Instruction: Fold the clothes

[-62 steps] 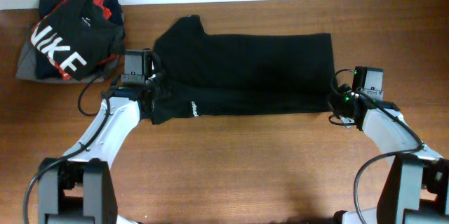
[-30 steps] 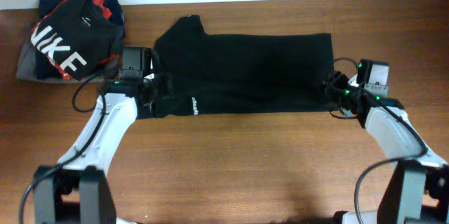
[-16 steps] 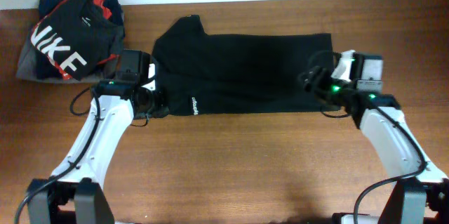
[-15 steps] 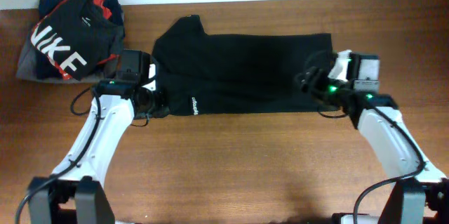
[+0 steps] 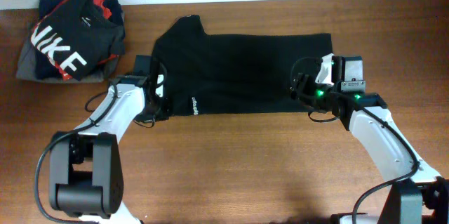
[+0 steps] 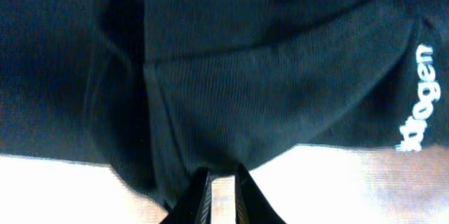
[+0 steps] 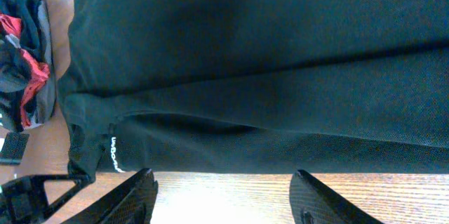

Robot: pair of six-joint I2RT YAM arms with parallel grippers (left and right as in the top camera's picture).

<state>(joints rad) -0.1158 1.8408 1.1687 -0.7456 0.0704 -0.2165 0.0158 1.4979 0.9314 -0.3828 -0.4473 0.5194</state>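
Observation:
The clothes, a black T-shirt (image 5: 245, 73), lie flat and sideways on the wooden table (image 5: 245, 168), with a small white logo (image 5: 193, 105) at the near left edge. My left gripper (image 5: 156, 101) is at the shirt's near left corner. In the left wrist view its jaws (image 6: 221, 173) stand almost together, with their tips pinching the shirt's hem (image 6: 266, 76). My right gripper (image 5: 303, 89) hovers over the shirt's right part. In the right wrist view it (image 7: 223, 176) is wide open with nothing between its fingers, and the shirt (image 7: 266, 55) stretches away beneath it.
A pile of garments sits at the far left of the table, with a black-and-red NIKE garment (image 5: 66, 41) on top and a grey folded one (image 5: 24, 69) under it. The pile also shows in the right wrist view (image 7: 21, 76). Bare wood runs along the front.
My left gripper's jaws have closed on the shirt's near left corner. My right gripper has moved left from the shirt's right hem to over the fabric and has opened.

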